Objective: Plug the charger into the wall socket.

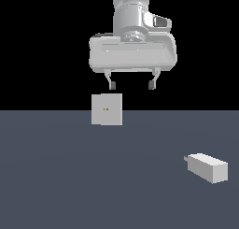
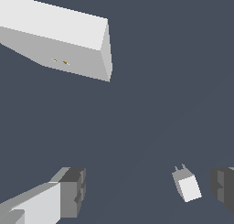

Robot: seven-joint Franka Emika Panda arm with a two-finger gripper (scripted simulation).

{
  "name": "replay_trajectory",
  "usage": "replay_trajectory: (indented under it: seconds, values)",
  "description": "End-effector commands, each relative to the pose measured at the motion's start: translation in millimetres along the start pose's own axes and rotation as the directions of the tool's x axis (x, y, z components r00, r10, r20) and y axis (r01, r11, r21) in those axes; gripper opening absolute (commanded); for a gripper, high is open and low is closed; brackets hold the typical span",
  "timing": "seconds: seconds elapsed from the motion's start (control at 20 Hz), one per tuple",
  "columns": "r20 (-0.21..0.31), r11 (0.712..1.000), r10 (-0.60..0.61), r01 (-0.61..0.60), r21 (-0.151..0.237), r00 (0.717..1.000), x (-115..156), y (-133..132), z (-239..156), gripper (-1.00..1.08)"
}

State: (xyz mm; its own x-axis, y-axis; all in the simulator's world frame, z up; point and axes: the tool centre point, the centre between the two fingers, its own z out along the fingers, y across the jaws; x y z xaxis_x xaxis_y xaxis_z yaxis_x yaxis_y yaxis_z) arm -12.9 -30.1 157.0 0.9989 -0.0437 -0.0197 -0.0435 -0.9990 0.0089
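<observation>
The charger [image 1: 208, 167], a small off-white block with a short stub on its end toward the exterior view's left, lies on the grey floor at the exterior view's lower right. It also shows in the wrist view [image 2: 186, 185], near one finger. The wall socket [image 1: 107, 109], a light grey upright square plate with two tiny orange dots, stands at the middle of the exterior view; it also shows in the wrist view [image 2: 64, 42]. My gripper [image 1: 132, 86] hangs open and empty above the floor, just above and to the right of the socket, far from the charger.
The dark grey floor [image 1: 70, 176] spreads across the lower half of the exterior view, with black background behind it. Nothing else stands on it.
</observation>
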Motion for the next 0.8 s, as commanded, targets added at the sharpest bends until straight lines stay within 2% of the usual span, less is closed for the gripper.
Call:
replay_trajectory:
  seconds: [0.0, 0.4, 0.75]
  values:
    - [-0.002, 1.000, -0.016, 0.016, 0.000, 1.000, -6.1, 4.5, 4.7, 1.00]
    - [-0.014, 0.994, -0.107, 0.107, 0.002, 0.994, -36.5, 29.3, 29.9, 1.00]
    - [-0.028, 0.978, -0.209, 0.209, 0.002, 0.977, -67.4, 61.5, 59.4, 1.00]
